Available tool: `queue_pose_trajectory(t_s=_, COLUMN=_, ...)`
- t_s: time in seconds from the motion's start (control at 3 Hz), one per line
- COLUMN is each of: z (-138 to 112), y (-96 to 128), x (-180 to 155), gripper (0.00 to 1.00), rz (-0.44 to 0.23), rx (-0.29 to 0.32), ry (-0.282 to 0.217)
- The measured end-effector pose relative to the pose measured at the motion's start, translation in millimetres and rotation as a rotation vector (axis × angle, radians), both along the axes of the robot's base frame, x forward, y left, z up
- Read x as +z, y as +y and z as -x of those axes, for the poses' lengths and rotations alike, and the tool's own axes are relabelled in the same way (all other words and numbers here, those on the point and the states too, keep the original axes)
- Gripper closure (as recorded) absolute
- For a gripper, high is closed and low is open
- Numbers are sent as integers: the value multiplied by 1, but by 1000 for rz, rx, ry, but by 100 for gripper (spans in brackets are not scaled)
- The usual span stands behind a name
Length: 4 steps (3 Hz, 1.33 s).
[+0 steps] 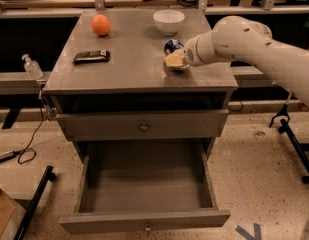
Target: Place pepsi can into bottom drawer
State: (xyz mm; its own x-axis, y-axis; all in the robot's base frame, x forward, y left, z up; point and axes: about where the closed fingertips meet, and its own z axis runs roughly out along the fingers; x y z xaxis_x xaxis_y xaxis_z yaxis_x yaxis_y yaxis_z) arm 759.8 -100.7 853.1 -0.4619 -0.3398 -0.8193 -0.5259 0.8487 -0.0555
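Note:
The pepsi can (172,46), blue with a silver end, lies on the grey cabinet top (129,69) near its right side, just in front of the white bowl. My gripper (175,59) comes in from the right on the white arm (244,41) and sits right at the can's near side, covering its lower part. The bottom drawer (146,184) is pulled wide open below, and its grey inside is bare.
An orange (101,25), a white bowl (168,21) and a dark snack bar (91,56) lie on the cabinet top. The shallower drawer (144,126) above is shut. A clear bottle (31,66) stands at the left, a black stand leg (294,139) at the right.

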Motion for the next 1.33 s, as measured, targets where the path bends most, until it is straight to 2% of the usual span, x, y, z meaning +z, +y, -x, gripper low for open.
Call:
queue_pose_trajectory(t_s=0.33, z=6, y=4, x=13, gripper=87, rz=0, rx=16, ry=-26)
queue_pose_trajectory(t_s=0.67, z=23, y=8, x=37, gripper=100, rz=1, rx=85, ry=-49)
queue_pose_trajectory(t_s=1.0, z=44, y=13, x=63, gripper=100, rz=22, rx=211, ry=-71)
queue_pose_trajectory(t_s=1.33, z=69, y=14, x=83, gripper=100, rz=38, rx=377, ry=-81)
